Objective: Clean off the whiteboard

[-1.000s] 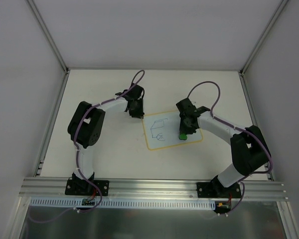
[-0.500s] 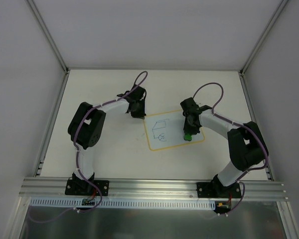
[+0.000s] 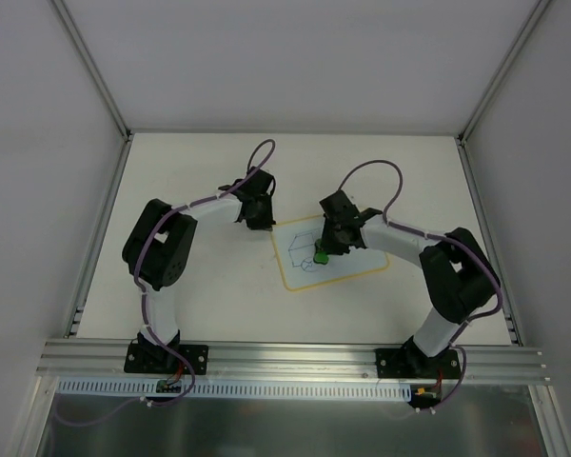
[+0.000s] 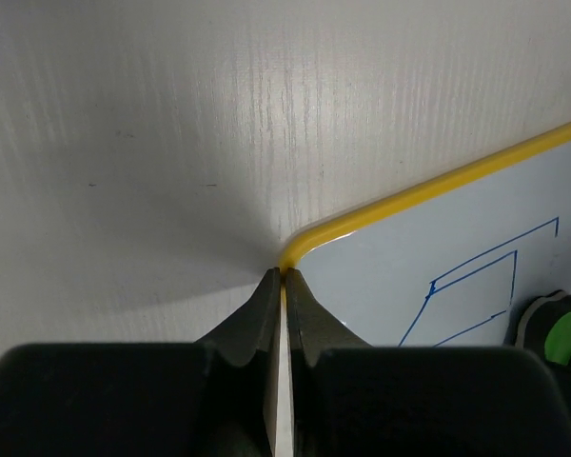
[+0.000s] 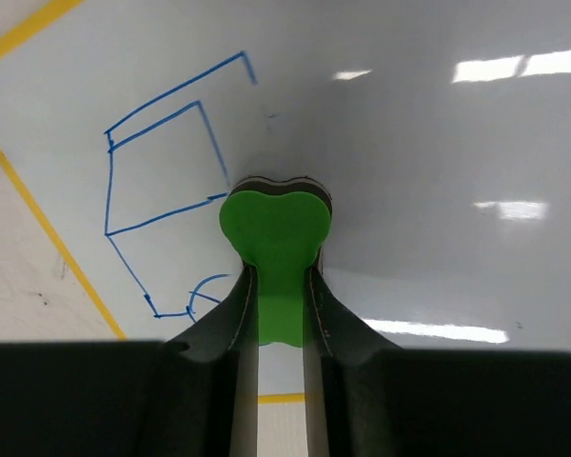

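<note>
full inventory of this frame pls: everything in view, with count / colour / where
whiteboard: 1, white with yellow border, mid-table between the arms
drawing: 1, blue lines, left part of the whiteboard
eraser: 1, green, on the whiteboard at the drawing's edge
table: 1, off-white, under everything
rail: 1, silver, near edge of the table, under both arm bases
walls: 3, white, left, right and far sides
cables: 2, purple, one along each arm
arms: 2, white and black, left and right of the whiteboard
left gripper: 1, black, shut, tips at the whiteboard's far-left corner
right gripper: 1, black, shut on the eraser
</note>
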Motion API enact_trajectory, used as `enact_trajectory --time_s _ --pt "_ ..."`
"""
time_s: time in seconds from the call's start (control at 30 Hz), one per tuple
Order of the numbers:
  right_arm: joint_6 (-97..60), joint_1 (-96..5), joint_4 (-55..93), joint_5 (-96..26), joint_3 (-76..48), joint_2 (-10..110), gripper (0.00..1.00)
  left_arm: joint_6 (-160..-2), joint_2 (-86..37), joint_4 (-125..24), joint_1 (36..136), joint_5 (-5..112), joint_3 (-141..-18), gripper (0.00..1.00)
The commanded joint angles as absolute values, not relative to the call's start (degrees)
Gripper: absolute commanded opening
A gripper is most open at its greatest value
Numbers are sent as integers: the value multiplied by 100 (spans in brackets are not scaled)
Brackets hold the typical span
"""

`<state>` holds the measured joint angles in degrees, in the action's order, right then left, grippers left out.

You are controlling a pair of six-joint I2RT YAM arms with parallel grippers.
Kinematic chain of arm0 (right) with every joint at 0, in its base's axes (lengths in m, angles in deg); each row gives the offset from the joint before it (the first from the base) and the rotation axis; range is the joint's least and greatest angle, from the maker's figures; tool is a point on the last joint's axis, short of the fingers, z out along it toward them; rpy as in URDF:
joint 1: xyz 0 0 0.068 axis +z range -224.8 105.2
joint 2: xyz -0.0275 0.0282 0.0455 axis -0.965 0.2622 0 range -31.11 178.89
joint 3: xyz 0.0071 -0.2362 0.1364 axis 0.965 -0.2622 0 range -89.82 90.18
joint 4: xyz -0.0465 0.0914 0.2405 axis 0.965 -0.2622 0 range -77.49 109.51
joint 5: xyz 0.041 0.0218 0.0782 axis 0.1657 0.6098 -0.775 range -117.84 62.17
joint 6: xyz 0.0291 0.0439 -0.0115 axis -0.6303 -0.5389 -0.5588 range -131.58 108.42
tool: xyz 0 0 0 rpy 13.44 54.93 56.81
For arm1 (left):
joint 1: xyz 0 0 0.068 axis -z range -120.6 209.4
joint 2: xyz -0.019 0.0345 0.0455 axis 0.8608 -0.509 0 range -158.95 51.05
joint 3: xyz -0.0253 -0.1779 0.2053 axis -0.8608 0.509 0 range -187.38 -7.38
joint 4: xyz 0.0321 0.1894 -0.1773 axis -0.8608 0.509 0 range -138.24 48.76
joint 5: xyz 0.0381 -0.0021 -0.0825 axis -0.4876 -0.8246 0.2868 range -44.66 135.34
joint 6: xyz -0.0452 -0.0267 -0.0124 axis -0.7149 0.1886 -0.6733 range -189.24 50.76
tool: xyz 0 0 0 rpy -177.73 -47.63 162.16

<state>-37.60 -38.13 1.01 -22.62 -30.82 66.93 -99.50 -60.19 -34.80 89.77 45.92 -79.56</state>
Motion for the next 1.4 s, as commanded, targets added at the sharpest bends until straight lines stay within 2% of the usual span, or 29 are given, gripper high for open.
enact_trajectory --time_s 0.0,0.23,0.47,0.6,0.83,0.97,1.1,1.2,1.37 --pt "-4084 -4236 -299 -1941 -3769 6523 0 -10088 -5987 -2925 9043 4569 -7682 0" --pt "-4102 -5106 -765 -1403 -4297 5722 0 -10220 -5794 -2925 9043 4569 -7585 0" --pt "-4260 -5090 -730 -1702 -4438 5642 0 -10281 -5741 -2934 9043 4569 -7550 0" --pt "-4523 -4346 -536 -2071 -4333 5853 0 -10369 -5741 -2925 9043 4639 -7550 0" --pt "-4761 -2929 -527 -2458 -3042 7127 0 -10510 -5714 -2925 9051 4798 -7497 0" --pt "-4787 -2734 -545 -2546 -2610 7497 0 -10528 -5644 -2925 9043 4780 -7453 0" --pt "-4770 -2918 -667 -2170 -2864 7191 0 -10528 -5626 -2925 9034 4736 -7435 0" --pt "-4665 -3531 -896 -1827 -3329 6672 0 -10545 -5618 -2925 9025 4719 -7418 0" --pt "-4349 -4008 -1125 -1632 -3875 6057 0 -10572 -5574 -2934 8981 4701 -7400 0"
